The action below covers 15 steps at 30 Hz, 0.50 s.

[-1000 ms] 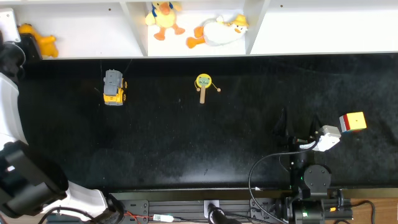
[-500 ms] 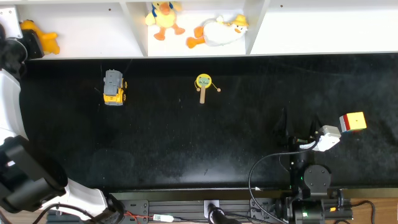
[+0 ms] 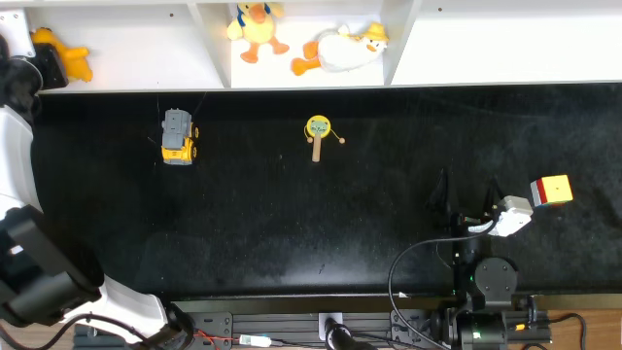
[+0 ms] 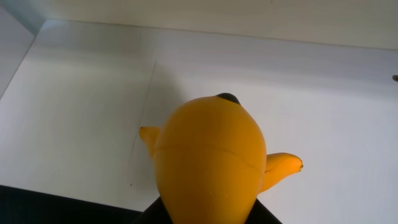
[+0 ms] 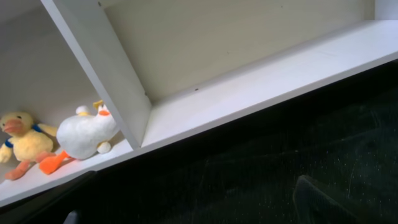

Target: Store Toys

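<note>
Print: the small drum rattle (image 3: 318,128) has a patterned face, too small to read. You can make out no lettering on the yellow-and-red cube (image 3: 552,190) or the yellow toy truck (image 3: 178,136).

Left arm (image 3: 14,165): it reaches to the far-left corner. The left jaws are closed on the orange plush toy (image 4: 210,163), which is in the left compartment of the white shelf (image 3: 486,58).

Right arm (image 3: 510,216): it sits at near right, well above the tabletop (image 3: 292,224). The right jaws stand wide with nothing between them, pointing toward the shelf.

Stored: the yellow duck plush (image 3: 257,27) and the white duck plush (image 3: 342,47) lie side by side in the middle compartment.

On the tabletop: the truck is at far left and the drum rattle at far centre, well apart. The cube is at right, just beside the right arm.

Change over the last second: the orange plush toy moves slightly deeper into its compartment as the left arm shifts with it. The right arm, truck, rattle, cube and both ducks keep their places.
</note>
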Motion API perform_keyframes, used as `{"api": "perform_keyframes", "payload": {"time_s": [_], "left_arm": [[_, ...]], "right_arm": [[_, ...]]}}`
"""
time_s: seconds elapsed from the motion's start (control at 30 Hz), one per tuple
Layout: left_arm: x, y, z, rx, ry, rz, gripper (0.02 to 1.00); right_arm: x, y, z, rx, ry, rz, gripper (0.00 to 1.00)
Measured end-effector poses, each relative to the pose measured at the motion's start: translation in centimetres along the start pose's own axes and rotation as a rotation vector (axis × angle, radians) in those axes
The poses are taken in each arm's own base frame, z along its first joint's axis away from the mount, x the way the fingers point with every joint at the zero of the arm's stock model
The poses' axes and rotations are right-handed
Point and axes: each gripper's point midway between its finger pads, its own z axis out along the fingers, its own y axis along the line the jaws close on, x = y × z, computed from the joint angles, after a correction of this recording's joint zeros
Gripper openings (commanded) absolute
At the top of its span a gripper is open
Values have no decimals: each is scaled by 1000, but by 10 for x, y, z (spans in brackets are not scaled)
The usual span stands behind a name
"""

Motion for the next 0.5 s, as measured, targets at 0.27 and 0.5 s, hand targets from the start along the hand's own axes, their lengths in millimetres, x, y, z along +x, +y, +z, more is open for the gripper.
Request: {"api": "perform_keyframes", "payload": {"time_s": [0.27, 0.5], "left_arm": [[-4, -5, 5, 7, -13, 11, 174], [-5, -7, 7, 10, -16, 15, 231]], "right_arm": [[0, 0, 0, 0, 0, 0, 996], [0, 0, 0, 0, 0, 0, 996]]}}
